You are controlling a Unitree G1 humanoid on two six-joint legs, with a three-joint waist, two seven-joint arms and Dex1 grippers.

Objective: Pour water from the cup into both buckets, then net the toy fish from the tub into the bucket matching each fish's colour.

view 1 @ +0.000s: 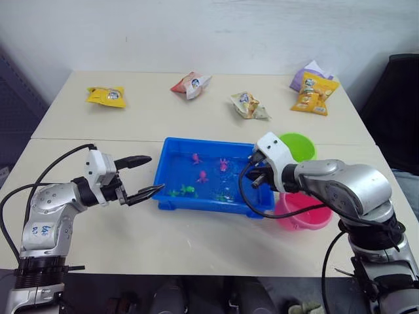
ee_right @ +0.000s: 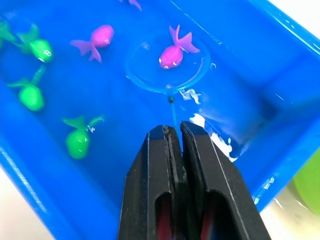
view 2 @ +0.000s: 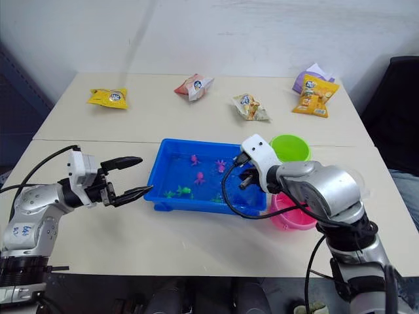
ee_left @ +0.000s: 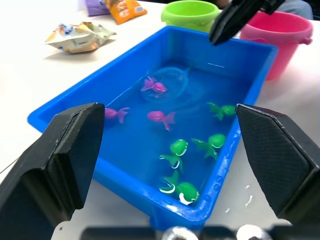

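The blue tub (view 1: 196, 204) holds water with pink fish (ee_left: 161, 117) and green fish (ee_left: 178, 147). My right gripper (ee_right: 172, 131) hovers over the tub's right end, shut on the thin handle of the net. The net's light blue hoop (ee_right: 150, 86) lies in the water with one pink fish (ee_right: 172, 54) inside its ring. The lime green bucket (view 1: 298, 145) stands behind the tub's right end and the pink bucket (view 1: 308, 216) in front of it, under my right forearm. My left gripper (view 1: 156, 173) is open and holds nothing, just left of the tub. The cup is partly hidden behind my right forearm.
Several snack packets lie on the far table: a yellow one (view 1: 107, 96), a red and white one (view 1: 190, 84), a pale one (view 1: 249, 104) and orange and purple ones (view 1: 314, 91). A black chair (view 1: 399, 98) stands at the right.
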